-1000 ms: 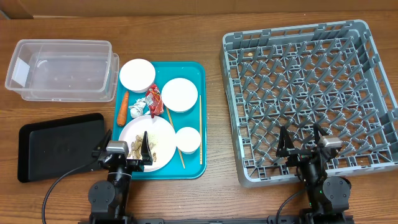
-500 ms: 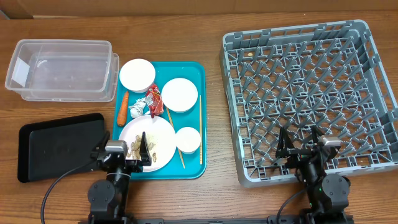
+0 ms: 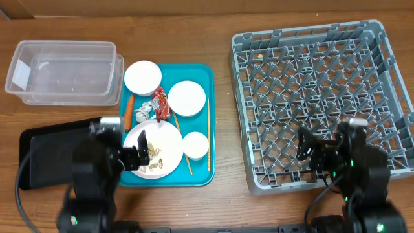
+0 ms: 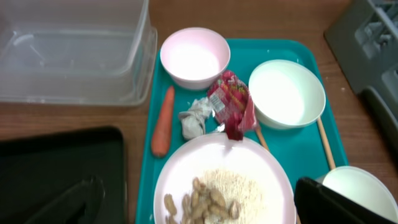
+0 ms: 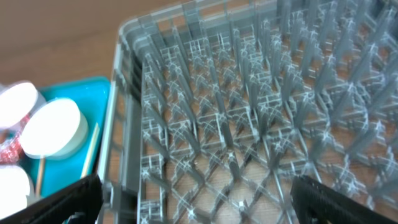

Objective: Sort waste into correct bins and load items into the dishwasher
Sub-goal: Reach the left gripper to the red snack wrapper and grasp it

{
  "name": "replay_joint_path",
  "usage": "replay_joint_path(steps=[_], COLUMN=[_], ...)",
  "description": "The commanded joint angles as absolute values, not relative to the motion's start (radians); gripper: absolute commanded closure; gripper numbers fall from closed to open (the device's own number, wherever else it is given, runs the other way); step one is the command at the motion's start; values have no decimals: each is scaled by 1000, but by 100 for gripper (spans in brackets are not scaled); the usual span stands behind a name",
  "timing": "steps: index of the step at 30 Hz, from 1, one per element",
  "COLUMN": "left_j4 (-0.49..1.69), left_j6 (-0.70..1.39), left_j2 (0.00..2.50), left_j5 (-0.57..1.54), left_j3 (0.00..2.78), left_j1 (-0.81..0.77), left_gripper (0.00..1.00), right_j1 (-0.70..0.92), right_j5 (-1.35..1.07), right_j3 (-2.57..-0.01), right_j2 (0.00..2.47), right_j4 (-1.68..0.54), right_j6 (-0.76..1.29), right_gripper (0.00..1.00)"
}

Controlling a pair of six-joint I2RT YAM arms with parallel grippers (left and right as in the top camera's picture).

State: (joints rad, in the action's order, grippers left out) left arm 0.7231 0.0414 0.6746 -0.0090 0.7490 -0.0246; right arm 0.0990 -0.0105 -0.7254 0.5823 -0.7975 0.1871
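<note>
My left gripper (image 3: 124,153) (image 4: 199,208) is open and empty above the white plate (image 3: 165,133) (image 4: 205,155), which holds peanut shells (image 4: 202,202) and rice crumbs (image 4: 236,183). On the teal tray lie the carrot (image 4: 163,121), tissue (image 4: 194,118), red wrapper (image 4: 231,102), three white bowls (image 4: 194,57) (image 4: 287,93) (image 4: 360,190) and chopsticks (image 4: 326,143). The clear tub (image 3: 65,71) and black tray (image 3: 45,152) are at the left. My right gripper (image 3: 326,152) (image 5: 199,202) is open and empty over the front of the grey dish rack (image 3: 323,84) (image 5: 249,124).
The teal tray (image 3: 202,72) lies between the bins and the rack. My left arm hides part of the black tray and of the teal tray's front left corner. Bare wood runs along the table's back edge and between tray and rack.
Both arms have risen from the table's front edge and look larger. The left gripper is still over the plate, the right one over the rack's front. No object has moved.
</note>
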Motion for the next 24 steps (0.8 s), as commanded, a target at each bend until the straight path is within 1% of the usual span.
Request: replay_joint_path(steps=[1, 3, 5, 7, 9, 13, 17, 19, 23, 24], left_j4=[872, 986, 1069, 1073, 1058, 1027, 1004, 993, 943, 937], left_j6=[29, 29, 30, 30, 30, 80, 94, 94, 94, 94], left_j2=[898, 1017, 1122, 1200, 1241, 1338, 1473, 1526, 1683, 1700], left_j5=[-7, 8, 50, 126, 133, 142, 223, 237, 237, 237], left_j3=[1011, 1147, 1251, 1275, 1275, 1275, 1275, 1275, 1275, 1275], left_j1=[-27, -27, -27, -27, -27, -27, -27, -28, -62, -67], left_gripper=[0, 0, 0, 0, 0, 0, 0, 2, 13, 13], right_j1=[104, 104, 104, 104, 104, 104, 104, 104, 104, 104], right_j5=[-1, 0, -1, -13, -23, 23, 25, 25, 26, 25], right_j3=[-889, -964, -993, -997, -997, -997, -997, -997, -996, -996], right_j2=[750, 859, 944, 1013, 1035, 1041, 1041, 1041, 1041, 1041], right_j4=[-920, -997, -1017, -1036, -1039, -1039, -1039, -1039, -1039, -1039], right_j6=[189, 181, 183, 183, 183, 183, 183, 183, 183, 183], right_gripper=[0, 0, 0, 0, 0, 0, 0, 0, 0, 0])
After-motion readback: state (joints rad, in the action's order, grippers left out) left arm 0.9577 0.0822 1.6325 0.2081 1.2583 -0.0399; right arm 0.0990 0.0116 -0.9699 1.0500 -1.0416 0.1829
